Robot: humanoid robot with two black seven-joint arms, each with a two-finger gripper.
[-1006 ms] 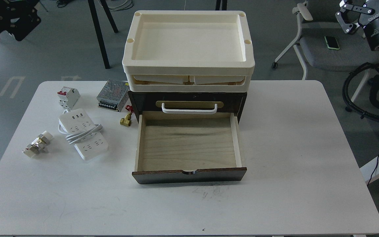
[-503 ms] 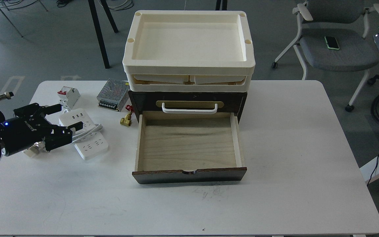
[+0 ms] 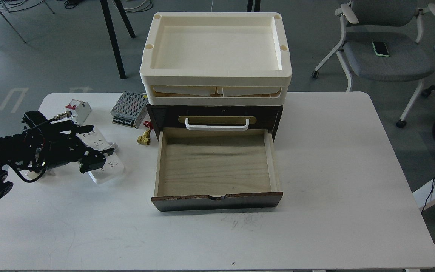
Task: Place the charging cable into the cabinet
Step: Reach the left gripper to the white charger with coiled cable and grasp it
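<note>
— What do we record for illumination?

— Bright, even, diffuse light from overhead. Shadows are soft and short; we note a faint one under the open drawer front (image 3: 217,201) and along the white table (image 3: 338,181).

— Glare or blur?

— No hard glare; the cream tray (image 3: 216,77) reads slightly washed out. Focus is sharp centrally. We see mild motion blur on the left gripper (image 3: 89,145), whose dark parts lose detail.

A grey office chair (image 3: 385,53) stands on grey floor (image 3: 51,56) beyond the white table (image 3: 334,170).
</note>
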